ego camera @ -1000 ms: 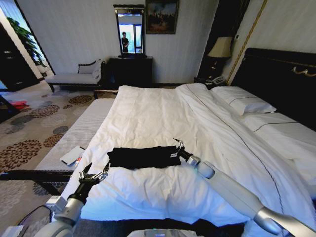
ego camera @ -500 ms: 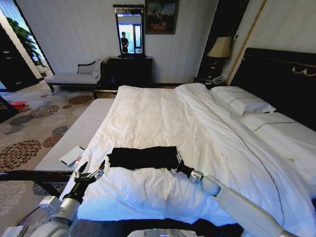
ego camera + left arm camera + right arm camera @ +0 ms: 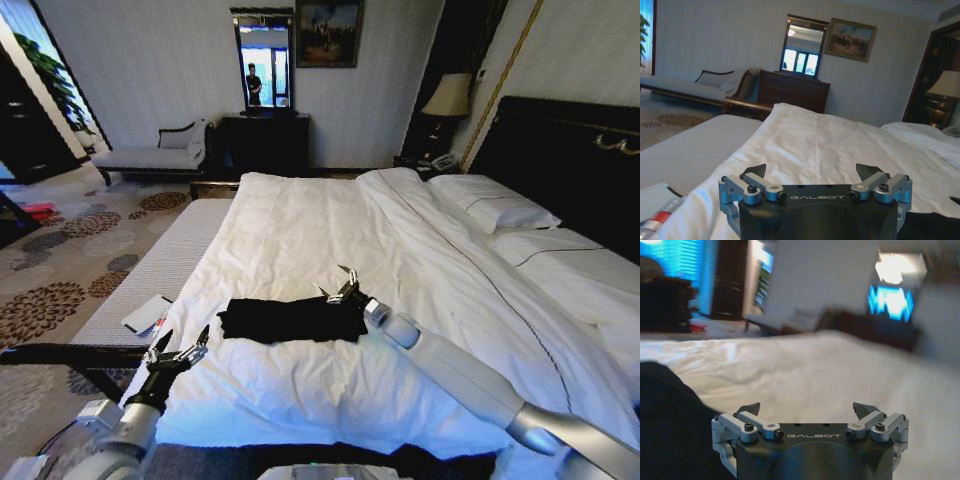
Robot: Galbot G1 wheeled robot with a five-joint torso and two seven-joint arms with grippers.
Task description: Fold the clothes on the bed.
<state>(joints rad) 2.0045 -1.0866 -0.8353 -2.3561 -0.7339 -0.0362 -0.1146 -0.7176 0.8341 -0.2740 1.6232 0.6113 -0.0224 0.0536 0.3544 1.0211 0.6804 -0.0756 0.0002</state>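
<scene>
The clothes (image 3: 291,319) lie as a flat, dark, soft oblong of folded fabric on the rumpled white duvet of the bed (image 3: 300,240). The right gripper (image 3: 340,286) stands just above the oblong's far right corner, jaws spread wide and empty. The left gripper (image 3: 176,348) hangs near the bed's edge, apart from the fabric, also wide and empty.

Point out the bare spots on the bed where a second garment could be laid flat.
Widest free patch: the white duvet on the large bed between the small black folded top and the white pillows. A narrower strip lies between the top and the bed's near edge. It is crowded around the top: the open right gripper hovers at its far right corner, the open left gripper near its left.
</scene>
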